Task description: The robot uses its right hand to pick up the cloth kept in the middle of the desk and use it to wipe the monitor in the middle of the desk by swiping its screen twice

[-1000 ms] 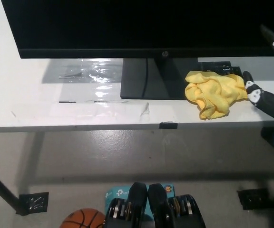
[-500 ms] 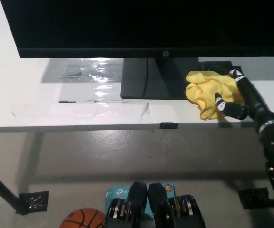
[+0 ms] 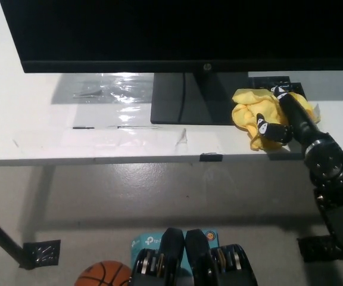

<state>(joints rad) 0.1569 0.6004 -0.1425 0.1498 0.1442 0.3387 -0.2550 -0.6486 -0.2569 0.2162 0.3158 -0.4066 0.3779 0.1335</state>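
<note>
The black monitor (image 3: 183, 33) fills the top of the frame, its stand planted on the white counter (image 3: 70, 143) at centre. To the right of the stand the yellow cloth (image 3: 252, 113) is bunched on the counter, and the black right hand (image 3: 278, 116) is laid across it, fingers spread open over the folds; no pinch is made yet. If only a loose fold is caught, the cloth may be dropped on the lift. The stand could also be knocked. The left hand is not seen.
</note>
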